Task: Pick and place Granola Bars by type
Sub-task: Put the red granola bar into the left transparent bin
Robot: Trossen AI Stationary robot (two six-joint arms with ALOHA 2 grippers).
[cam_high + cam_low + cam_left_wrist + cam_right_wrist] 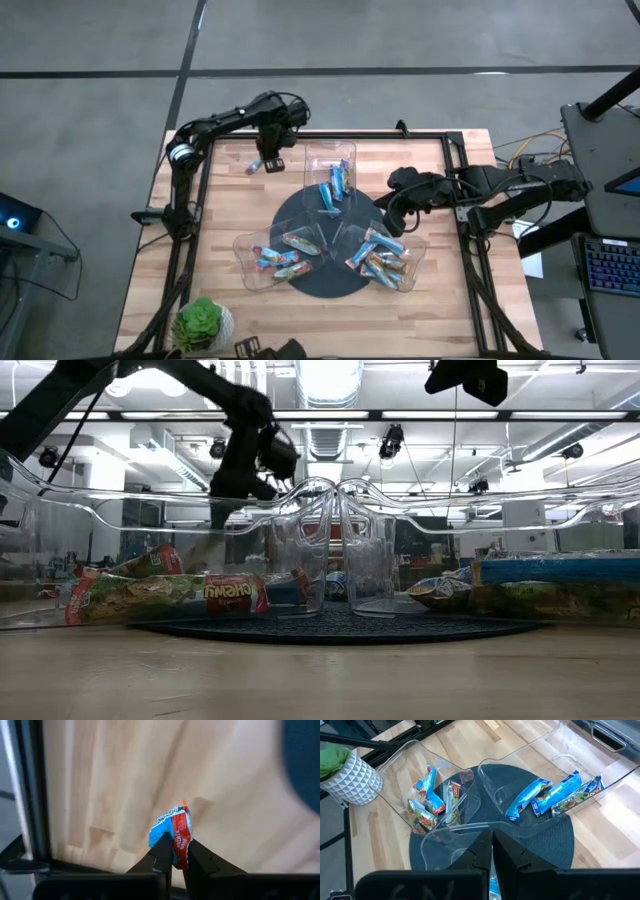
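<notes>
Wooden planks make up the table (230, 210), with a dark round mat (290, 215) at its middle carrying three clear trays. From above, the left gripper (268, 160) sits off the mat toward the table's far edge, just beside the far tray (330, 155), clenched on a single bar (256, 166). The other granola bars (382, 260) already lie sorted in the trays on the mat. The right gripper (396, 205) waits at the mat's right rim with its fingers pressed together on nothing.

At table height, wrappers fill the trays on the mat (340, 626), and the left arm hangs behind them.

Past the left wrist, the pinched bar (175, 832) shows a blue and red wrapper above bare wood.

Past the right wrist, two trays hold bars (552, 794) on the mat (540, 845).

I judge the pick step done; next the bar must be carried over the mat to the tray of its own type and released.
</notes>
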